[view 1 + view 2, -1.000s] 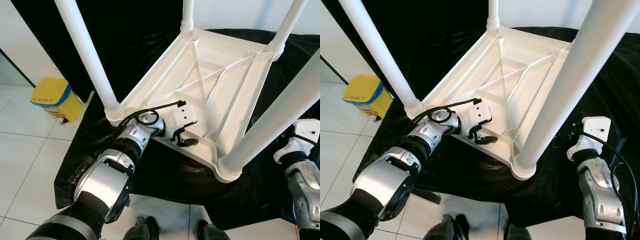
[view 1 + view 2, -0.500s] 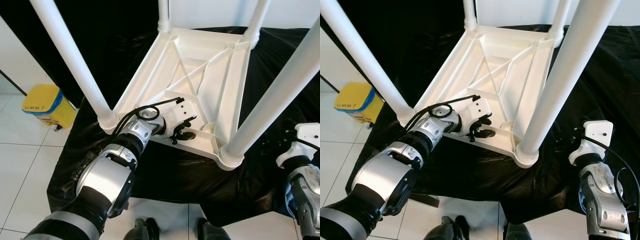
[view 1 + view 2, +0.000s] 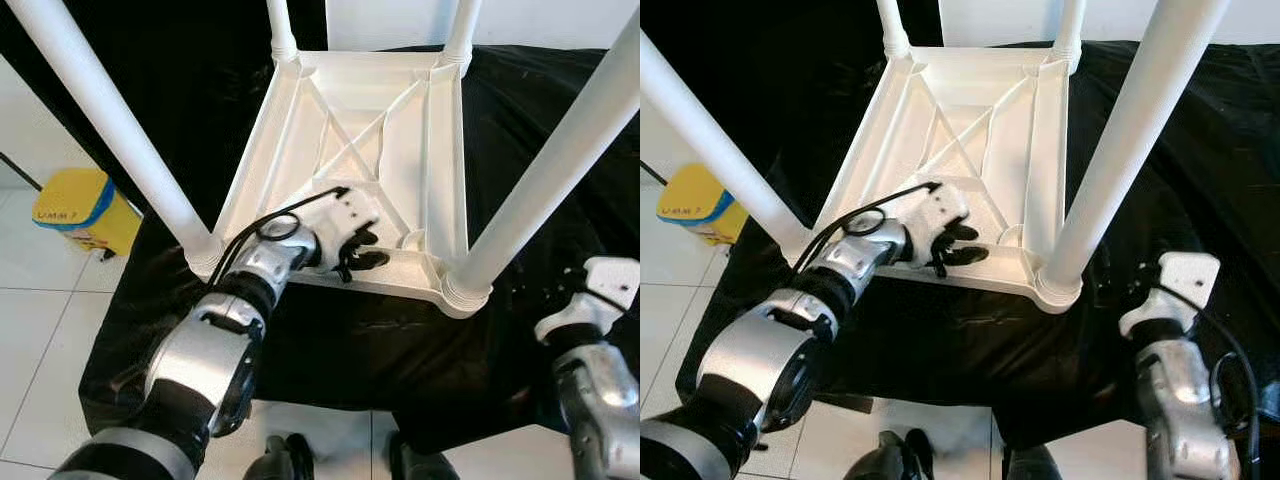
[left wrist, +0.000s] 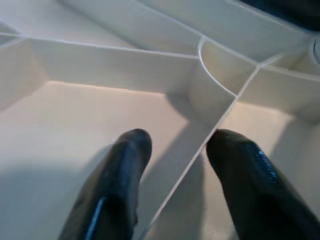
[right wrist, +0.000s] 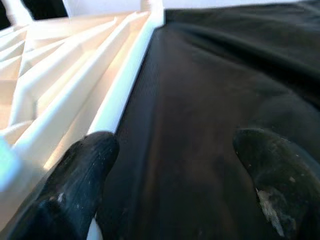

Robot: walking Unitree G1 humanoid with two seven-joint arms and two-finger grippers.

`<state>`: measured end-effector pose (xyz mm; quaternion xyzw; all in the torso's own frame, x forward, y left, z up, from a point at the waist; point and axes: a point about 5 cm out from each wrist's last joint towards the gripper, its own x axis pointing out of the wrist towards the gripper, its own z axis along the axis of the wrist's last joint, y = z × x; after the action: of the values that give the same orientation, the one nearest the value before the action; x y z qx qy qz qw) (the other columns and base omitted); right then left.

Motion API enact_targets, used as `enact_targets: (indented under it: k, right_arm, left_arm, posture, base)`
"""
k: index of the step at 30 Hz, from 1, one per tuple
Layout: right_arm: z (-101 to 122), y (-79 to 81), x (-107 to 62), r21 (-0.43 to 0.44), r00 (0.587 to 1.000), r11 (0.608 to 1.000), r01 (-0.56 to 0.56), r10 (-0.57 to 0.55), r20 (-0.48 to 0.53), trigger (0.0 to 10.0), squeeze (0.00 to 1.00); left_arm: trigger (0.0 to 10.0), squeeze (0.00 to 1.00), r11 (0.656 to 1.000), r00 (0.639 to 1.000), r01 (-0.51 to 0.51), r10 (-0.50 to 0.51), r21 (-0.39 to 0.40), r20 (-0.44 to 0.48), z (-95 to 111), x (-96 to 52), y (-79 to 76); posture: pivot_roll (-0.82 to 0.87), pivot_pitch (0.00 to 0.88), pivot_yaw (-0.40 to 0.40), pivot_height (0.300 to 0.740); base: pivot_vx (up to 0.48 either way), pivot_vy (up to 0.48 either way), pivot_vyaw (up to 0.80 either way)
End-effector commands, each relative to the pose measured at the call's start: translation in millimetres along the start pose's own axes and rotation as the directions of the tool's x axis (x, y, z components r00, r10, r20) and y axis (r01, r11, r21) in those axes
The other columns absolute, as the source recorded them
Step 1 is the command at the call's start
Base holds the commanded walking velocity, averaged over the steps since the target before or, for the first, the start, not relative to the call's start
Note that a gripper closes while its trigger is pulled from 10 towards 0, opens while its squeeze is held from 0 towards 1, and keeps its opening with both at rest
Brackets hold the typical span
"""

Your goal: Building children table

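**Four legs up, our left gripper inside the table frame**

Two arms come into view from below. Our right gripper (image 5: 170, 175) is low on the right, over the black cloth (image 3: 560, 120), just beside the outer edge of the table (image 3: 445, 150). Its two fingers (image 5: 82, 170) stand wide apart and hold nothing; in the right wrist view one finger is very near the white rim and the other is over bare cloth.

Our left gripper (image 3: 352, 252) reaches inside the near edge of the table. The table is white plastic and lies upside down on the cloth, with its ribbed underside facing up. In the left wrist view the two black fingers (image 4: 125, 165) are open, one on each side of a thin white rib, and they do not close on it. We cannot tell if the fingertips touch the plastic below.

Four white legs stand up from the corners: a near left leg (image 3: 110, 130), a near right leg (image 3: 550, 170), a far left leg (image 3: 281, 30) and a far right leg (image 3: 458, 35).

Further left, on the tiled floor (image 3: 40, 320), we see a yellow bin (image 3: 75, 208) with a blue band, apart from the cloth.
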<state>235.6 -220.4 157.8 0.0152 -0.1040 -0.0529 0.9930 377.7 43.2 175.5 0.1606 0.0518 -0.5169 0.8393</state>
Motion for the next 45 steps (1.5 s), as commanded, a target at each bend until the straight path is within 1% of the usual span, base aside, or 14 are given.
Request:
enact_targets:
  k: [1,6,7,9,10,13,14,21,22,25,29,34,38,45]
  right_arm:
    - [0.4,7.8,-5.6,-0.001,1.0,1.0,-0.009,0.009,0.005,10.0,0.0]
    - [0.1,10.5,-9.5,0.006,1.0,1.0,-0.03,0.03,-0.004,10.0,0.0]
    - [-0.3,9.7,-14.2,-0.009,0.998,0.999,-0.053,0.053,-0.017,10.0,0.7]
    - [-0.4,8.7,-16.2,-0.009,0.998,0.998,-0.06,0.06,-0.022,10.0,0.7]
    - [0.3,7.5,-18.0,-0.014,0.997,0.997,-0.075,0.075,-0.023,10.0,1.0]
    - [0.8,6.7,-19.3,-0.016,0.996,0.996,-0.084,0.084,-0.022,10.0,1.0]
    - [2.6,5.7,-22.9,-0.025,0.992,0.992,-0.121,0.12,-0.028,10.0,1.0]
    - [4.2,5.6,-27.0,-0.041,0.986,0.986,-0.162,0.161,-0.039,10.0,1.0]
    - [5.7,7.1,-30.1,-0.044,0.978,0.978,-0.206,0.204,-0.042,10.0,0.0]
    - [7.1,9.0,-34.0,-0.043,0.966,0.966,-0.256,0.254,-0.049,10.0,0.0]
    - [7.4,10.6,-42.8,-0.023,0.914,0.917,-0.399,0.396,-0.093,10.0,0.0]
    - [6.5,12.8,-44.0,-0.015,0.881,0.886,-0.464,0.459,-0.115,10.0,0.0]
    - [3.4,20.3,-44.6,0.034,0.813,0.823,-0.567,0.566,-0.14,10.0,0.0]
    - [0.9,25.4,-32.5,-0.006,0.8,0.806,-0.592,0.586,-0.129,10.0,0.0]
  left_arm:
    - [10.0,0.0,0.919,0.914,-0.393,0.393,-0.018,0.101,3.4,-14.7,22.8]
    - [10.0,0.0,0.93,0.914,-0.368,0.366,-0.026,0.174,5.8,-19.2,18.6]
    - [10.0,0.0,0.914,0.891,-0.402,0.404,-0.052,0.209,4.3,-30.0,20.8]
    - [10.0,0.0,0.908,0.881,-0.413,0.419,-0.075,0.221,3.2,-35.3,21.7]
    - [10.0,0.0,0.899,0.869,-0.431,0.438,-0.083,0.233,2.3,-42.1,22.5]
    - [10.0,0.0,0.894,0.862,-0.44,0.447,-0.086,0.241,1.7,-46.4,22.5]
    - [10.0,0.0,0.879,0.842,-0.467,0.474,-0.091,0.257,0.0,-60.4,20.1]
    - [10.0,0.0,0.873,0.832,-0.48,0.484,-0.087,0.27,-2.8,-74.4,10.5]
    - [10.0,0.0,0.873,0.833,-0.48,0.484,-0.083,0.269,-4.9,-80.0,3.9]
    - [10.0,0.0,0.876,0.836,-0.475,0.479,-0.085,0.266,-7.0,-85.6,-4.0]
    - [10.0,0.0,0.905,0.87,-0.42,0.424,-0.071,0.25,-8.1,-98.1,-32.0]
    - [10.0,0.0,0.914,0.882,-0.4,0.403,-0.065,0.245,-7.5,-100.3,-40.5]
    - [10.0,0.0,0.931,0.901,-0.36,0.365,-0.067,0.233,-4.8,-103.5,-54.6]
    - [10.0,0.0,0.95,0.924,-0.309,0.311,-0.047,0.221,-4.5,-102.1,-65.7]
  posture:
    - [-0.2,0.16,0.039,0.74]
    - [-0.19,0.158,0.031,0.74]
    - [-0.18,0.157,0.023,0.74]
    - [-0.18,0.156,0.017,0.74]
    - [-0.17,0.155,0.012,0.74]
    - [-0.17,0.154,0.011,0.74]
    - [-0.16,0.148,0.003,0.74]
    - [-0.15,0.144,0.001,0.74]
    - [-0.15,0.141,0.001,0.74]
    - [-0.15,0.138,0.004,0.74]
    - [-0.14,0.13,0.01,0.74]
    - [-0.14,0.126,0.012,0.74]
    - [-0.13,0.101,0.026,0.74]
    - [-0.12,0.086,0.027,0.74]
  base:
    - [0.0,0.0,0.0]
    - [0.0,0.0,0.0]
    - [0.0,0.0,0.0]
    - [0.0,0.0,0.0]
    - [0.0,0.0,0.0]
    - [0.0,0.0,0.0]
    - [0.0,0.0,0.0]
    - [0.0,0.0,0.0]
    - [0.0,0.0,0.0]
    - [0.0,0.0,0.0]
    - [0.0,0.0,0.0]
    - [0.0,0.0,0.0]
    - [0.0,0.0,0.0]
    - [0.0,0.0,0.0]
